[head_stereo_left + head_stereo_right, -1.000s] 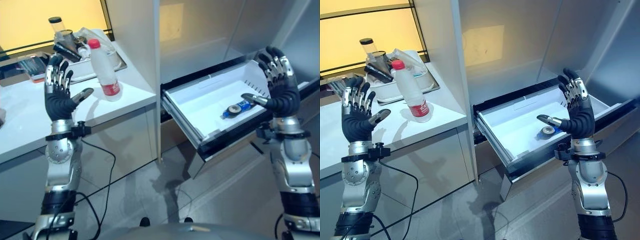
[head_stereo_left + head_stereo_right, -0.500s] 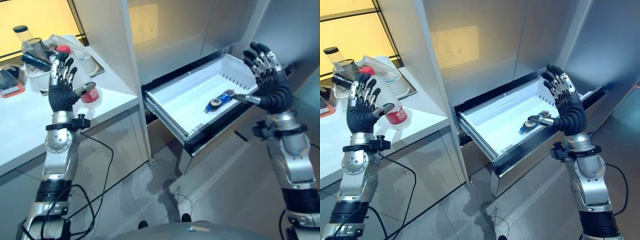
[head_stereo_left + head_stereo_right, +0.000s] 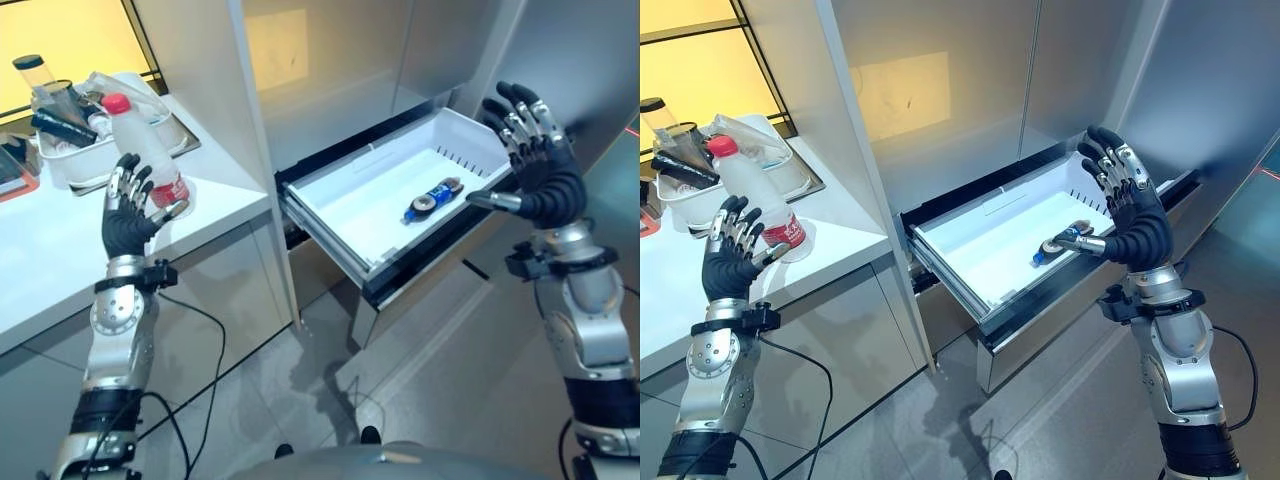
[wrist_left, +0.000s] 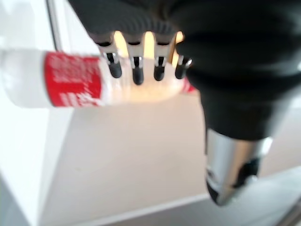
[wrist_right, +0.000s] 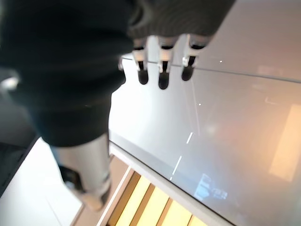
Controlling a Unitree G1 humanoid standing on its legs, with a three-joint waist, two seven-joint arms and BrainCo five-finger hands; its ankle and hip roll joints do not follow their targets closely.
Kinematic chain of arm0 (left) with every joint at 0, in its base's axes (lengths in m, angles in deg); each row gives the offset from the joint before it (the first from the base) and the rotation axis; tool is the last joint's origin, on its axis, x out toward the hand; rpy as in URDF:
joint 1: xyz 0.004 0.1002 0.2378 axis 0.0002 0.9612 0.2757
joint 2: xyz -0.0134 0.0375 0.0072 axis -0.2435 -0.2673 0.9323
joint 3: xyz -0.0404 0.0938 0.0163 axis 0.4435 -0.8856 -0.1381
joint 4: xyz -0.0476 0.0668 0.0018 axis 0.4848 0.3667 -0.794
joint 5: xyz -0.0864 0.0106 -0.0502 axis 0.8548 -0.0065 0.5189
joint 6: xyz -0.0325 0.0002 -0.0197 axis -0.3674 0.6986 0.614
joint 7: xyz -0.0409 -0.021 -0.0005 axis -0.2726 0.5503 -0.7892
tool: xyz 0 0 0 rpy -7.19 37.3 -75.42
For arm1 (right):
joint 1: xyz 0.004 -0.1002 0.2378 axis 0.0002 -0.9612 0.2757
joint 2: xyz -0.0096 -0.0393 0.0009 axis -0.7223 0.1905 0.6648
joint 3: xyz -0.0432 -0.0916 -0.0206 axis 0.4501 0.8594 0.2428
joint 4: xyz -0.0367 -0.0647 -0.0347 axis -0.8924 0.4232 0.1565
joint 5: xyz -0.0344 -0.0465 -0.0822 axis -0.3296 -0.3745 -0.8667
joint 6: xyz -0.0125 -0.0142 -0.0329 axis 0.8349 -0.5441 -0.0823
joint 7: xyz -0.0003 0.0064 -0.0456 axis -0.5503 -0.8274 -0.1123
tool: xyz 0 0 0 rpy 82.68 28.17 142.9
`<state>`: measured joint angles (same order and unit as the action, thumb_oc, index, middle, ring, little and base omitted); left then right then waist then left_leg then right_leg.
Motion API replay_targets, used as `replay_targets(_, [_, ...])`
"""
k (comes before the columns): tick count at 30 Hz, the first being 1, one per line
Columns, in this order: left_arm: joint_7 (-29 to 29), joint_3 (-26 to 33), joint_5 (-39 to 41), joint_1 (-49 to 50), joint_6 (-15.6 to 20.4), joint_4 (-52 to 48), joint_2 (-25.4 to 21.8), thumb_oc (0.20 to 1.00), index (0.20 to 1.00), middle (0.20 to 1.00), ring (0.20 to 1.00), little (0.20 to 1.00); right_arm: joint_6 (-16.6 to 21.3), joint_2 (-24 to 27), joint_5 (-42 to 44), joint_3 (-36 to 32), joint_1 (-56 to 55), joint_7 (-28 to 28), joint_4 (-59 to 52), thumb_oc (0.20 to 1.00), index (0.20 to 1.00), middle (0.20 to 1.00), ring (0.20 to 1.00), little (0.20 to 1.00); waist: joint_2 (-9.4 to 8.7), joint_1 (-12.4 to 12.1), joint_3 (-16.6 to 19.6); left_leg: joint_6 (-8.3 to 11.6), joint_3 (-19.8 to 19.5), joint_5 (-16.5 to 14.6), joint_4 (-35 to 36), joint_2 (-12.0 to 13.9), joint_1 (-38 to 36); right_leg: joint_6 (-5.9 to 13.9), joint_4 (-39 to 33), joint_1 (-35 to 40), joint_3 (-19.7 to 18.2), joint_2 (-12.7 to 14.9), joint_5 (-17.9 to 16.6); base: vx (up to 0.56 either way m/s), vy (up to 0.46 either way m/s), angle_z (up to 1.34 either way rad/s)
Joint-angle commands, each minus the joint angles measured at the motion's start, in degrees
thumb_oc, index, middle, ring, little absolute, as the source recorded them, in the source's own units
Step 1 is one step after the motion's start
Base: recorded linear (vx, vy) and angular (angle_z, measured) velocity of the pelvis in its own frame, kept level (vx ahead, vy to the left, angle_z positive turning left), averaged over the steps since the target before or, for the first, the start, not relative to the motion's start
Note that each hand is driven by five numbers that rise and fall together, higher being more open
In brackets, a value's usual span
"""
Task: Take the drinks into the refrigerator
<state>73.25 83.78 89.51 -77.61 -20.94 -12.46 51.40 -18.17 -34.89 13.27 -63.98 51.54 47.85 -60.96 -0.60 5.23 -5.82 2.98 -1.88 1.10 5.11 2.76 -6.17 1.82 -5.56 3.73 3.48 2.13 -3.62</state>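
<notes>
My left hand is spread just in front of the bottle, which stands near the worktop's front right corner. I should wrap it low before lifting. Right hand, fingers splayed, hovers by the open drawer, a small bottle inside.

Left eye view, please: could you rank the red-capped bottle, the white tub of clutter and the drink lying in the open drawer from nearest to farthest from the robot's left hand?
From the left hand:
1. Red-capped bottle, upright on the counter, just beyond the fingers.
2. White tub, farther back on the counter.
3. Drink, lying in the open drawer, across on the robot's right.
</notes>
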Motion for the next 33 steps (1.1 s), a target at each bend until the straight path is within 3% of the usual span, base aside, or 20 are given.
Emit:
replay_targets(1, [0.24,4.27,-2.34,-0.76,2.16,-0.98,-2.75,1.0,1.0,1.0,1.0,1.0,2.11,0.44,2.08,-3.92,0.27,-0.09,-3.52,1.0,1.0,1.0,1.0,1.0,-2.48,-0.43,2.06,-3.05,-1.12,-7.25,-2.76,-1.68,-1.62,2.7,5.73,3.23,1.51,2.53,9.98,0.0,0.0,0.0])
replay_targets(5, [2.12,6.03,-1.69,3.73,2.45,-5.18,-0.53,1.0,1.0,1.0,1.0,1.0,2.12,0.05,1.92,-5.3,-0.69,-0.55,-4.02,1.0,1.0,1.0,1.0,1.0,-2.85,-1.0,2.04,-3.11,-1.49,-7.29,-2.58,-1.75,-1.57,2.67,5.46,3.43,1.81,2.58,10.02,0.0,0.0,0.0])
replay_targets(17, [-0.46,8.75,-4.97,6.14,2.52,-3.12,1.49,1.0,1.0,1.0,1.0,1.0,2.48,-1.04,1.34,-6.7,-1.98,-0.87,-4.33,1.0,1.0,1.0,1.0,1.0,-3.35,-1.97,1.86,-3.18,-2.36,-7.57,-2.79,-1.79,-1.29,2.47,5.37,3.72,2.6,2.5,10.41,0.0,-0.002,0.02])
replay_targets(33, [-3.61,3.81,-6.49,-6.52,-0.09,5.58,-3.71,1.0,1.0,1.0,1.0,1.0,0.75,-1.14,2.9,-3.18,-1.72,-2.84,-4.33,1.0,1.0,1.0,1.0,1.0,-2.89,-0.13,2.64,-2.75,-1.93,-7.84,-2.03,-1.39,-2.91,2.45,5.61,4.5,2.52,2.11,10.93,0.0,-0.001,0.0])
